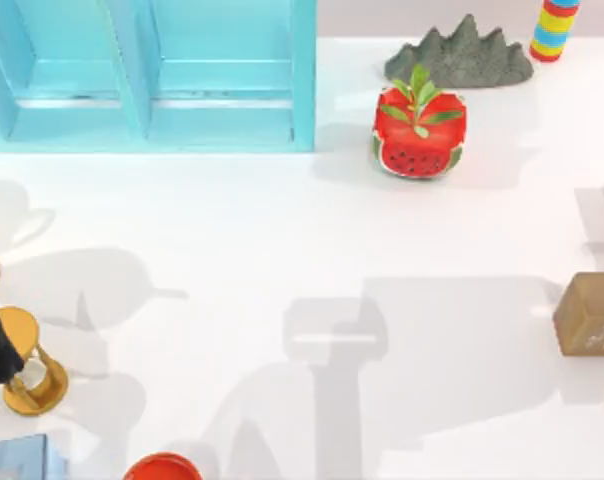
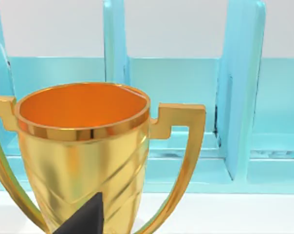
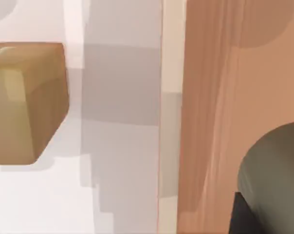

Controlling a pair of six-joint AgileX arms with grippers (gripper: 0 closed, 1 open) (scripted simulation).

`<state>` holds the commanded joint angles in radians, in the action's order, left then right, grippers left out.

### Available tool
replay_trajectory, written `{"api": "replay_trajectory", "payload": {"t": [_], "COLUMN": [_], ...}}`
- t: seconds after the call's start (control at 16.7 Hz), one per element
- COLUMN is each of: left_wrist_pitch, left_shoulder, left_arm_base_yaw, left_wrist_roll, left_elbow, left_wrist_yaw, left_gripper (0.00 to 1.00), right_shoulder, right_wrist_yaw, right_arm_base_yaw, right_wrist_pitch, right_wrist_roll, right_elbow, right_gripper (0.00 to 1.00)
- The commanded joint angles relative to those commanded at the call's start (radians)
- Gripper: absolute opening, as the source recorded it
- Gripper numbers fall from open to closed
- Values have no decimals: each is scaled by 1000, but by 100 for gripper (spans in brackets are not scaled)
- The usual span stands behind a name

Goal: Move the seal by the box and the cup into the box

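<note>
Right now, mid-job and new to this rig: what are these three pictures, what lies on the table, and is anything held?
Two AgileX arms work at a white table. One picture looks down from above, and the other two come from a camera on each wrist.

From above, the open blue box stands at the back left. A watermelon planter and a grey rock are at the back, and a red dish sits at the front edge. The tan seal is at the right edge, well away from the box.

The left tool is right up against a gold trophy at the table's left edge, facing the box.

The right tool is close to the dark cup, with the seal nearby.

I cannot tell whether either tool is gripping anything.
</note>
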<state>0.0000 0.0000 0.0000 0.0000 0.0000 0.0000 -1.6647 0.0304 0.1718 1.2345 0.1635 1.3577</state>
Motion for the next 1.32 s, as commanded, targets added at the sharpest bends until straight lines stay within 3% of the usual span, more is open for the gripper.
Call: {"api": "replay_trajectory", "payload": {"t": [0.24, 0.42, 0.84, 1.32], "left_wrist_pitch": [0, 0, 0, 0], "left_shoulder": [0, 0, 0, 0], "left_arm_base_yaw": [0, 0, 0, 0], "left_wrist_roll": [0, 0, 0, 0], "left_elbow": [0, 0, 0, 0], "left_wrist_yaw": [0, 0, 0, 0], "left_gripper": [100, 100, 100, 100], "right_shoulder": [162, 236, 238, 218], "right_wrist_yaw": [29, 40, 46, 150], "right_arm_base_yaw": [264, 358, 366, 373], "right_wrist_pitch": [-37, -57, -70, -339], "right_wrist_roll": [266, 360, 374, 399], "right_elbow": [-206, -291, -294, -232], "right_gripper": [0, 0, 0, 0]}}
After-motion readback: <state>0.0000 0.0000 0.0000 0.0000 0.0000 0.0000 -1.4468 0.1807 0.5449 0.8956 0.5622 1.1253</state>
